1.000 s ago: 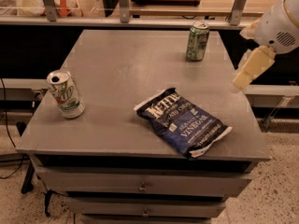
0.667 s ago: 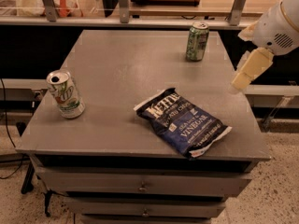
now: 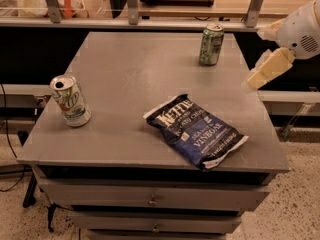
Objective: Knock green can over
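Note:
The green can [image 3: 211, 44] stands upright near the far right corner of the grey table [image 3: 130, 84]. It has a dark green mottled body and a silver top rim. My gripper [image 3: 265, 70] hangs at the right edge of the view, beyond the table's right side, to the right of the can and a little nearer to me. It is apart from the can. Its pale fingers point down and left.
A white can with a green and red logo [image 3: 70, 101] stands upright near the table's left edge. A dark blue chip bag [image 3: 196, 131] lies flat at the front right. A counter with metal posts [image 3: 150, 14] runs behind the table.
The gripper has shifted slightly left toward the table. The cans and the bag have not moved.

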Controlling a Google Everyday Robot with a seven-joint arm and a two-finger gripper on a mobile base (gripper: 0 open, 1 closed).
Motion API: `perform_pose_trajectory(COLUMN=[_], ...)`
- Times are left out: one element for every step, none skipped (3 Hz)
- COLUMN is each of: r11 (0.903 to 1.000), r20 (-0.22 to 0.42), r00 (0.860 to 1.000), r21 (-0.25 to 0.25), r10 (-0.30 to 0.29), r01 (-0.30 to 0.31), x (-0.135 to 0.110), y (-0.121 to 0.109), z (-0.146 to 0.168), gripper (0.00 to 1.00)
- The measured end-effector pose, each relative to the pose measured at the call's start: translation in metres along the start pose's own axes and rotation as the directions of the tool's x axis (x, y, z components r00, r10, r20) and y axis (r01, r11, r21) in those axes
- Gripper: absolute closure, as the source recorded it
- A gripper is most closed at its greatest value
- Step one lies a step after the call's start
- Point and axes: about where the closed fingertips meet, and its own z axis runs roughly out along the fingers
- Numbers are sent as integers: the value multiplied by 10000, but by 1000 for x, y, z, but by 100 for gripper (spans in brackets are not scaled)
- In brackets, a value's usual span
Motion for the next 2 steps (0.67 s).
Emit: perform_pose_trajectory(r11=[9997, 9988], r20=[1613, 2506], r00=[9866, 9671], r21=[50, 125], r10=[240, 432], r01=[-251, -478], x=[-16, -26], y=[-21, -36], z=[13, 27], gripper=[0, 0])
